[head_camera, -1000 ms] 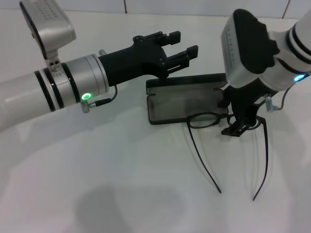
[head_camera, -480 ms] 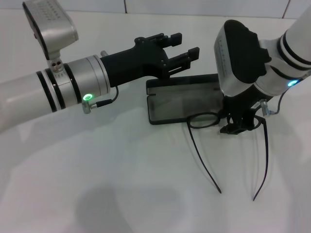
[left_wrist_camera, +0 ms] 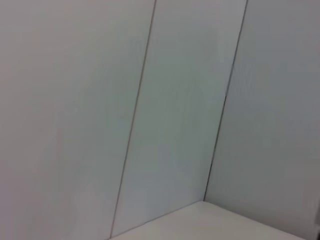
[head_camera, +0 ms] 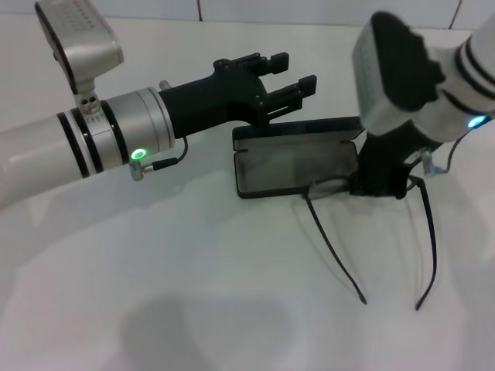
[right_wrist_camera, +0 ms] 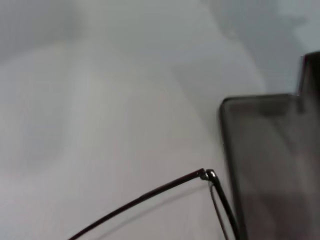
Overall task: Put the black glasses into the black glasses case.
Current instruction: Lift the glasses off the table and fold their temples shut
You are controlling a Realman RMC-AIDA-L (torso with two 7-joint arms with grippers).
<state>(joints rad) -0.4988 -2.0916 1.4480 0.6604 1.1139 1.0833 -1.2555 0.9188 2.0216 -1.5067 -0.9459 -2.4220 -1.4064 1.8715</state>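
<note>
Black and open, the black glasses case point(head_camera: 295, 158) lies flat on the white table point(head_camera: 193, 294) a little toward one o'clock of the head view's centre, its grey-lined tray facing up and its lid edge running along the twelve o'clock side. The black glasses point(head_camera: 332, 232) sit at the case's five o'clock corner, the front of the frame lifted against the tray's near rim while the two long temple arms trail over the table toward five and six o'clock, their tips resting well clear of the case. The right gripper point(head_camera: 380, 179) stands over the frame's front at the case's three o'clock end, pointing down; its body hides the fingertips, so I cannot tell whether it truly has hold of the frame. In the right wrist view one hinge of the glasses point(right_wrist_camera: 209, 175) shows just beside the case's rim point(right_wrist_camera: 226, 150), with a slim temple arm stretching away over the table. The left gripper point(head_camera: 285, 77) hovers above the table at the case's eleven o'clock, fingers spread with a clear gap between them and nothing in it. The left wrist view shows only a pale panelled wall point(left_wrist_camera: 175, 110) and a corner of the white table.
</note>
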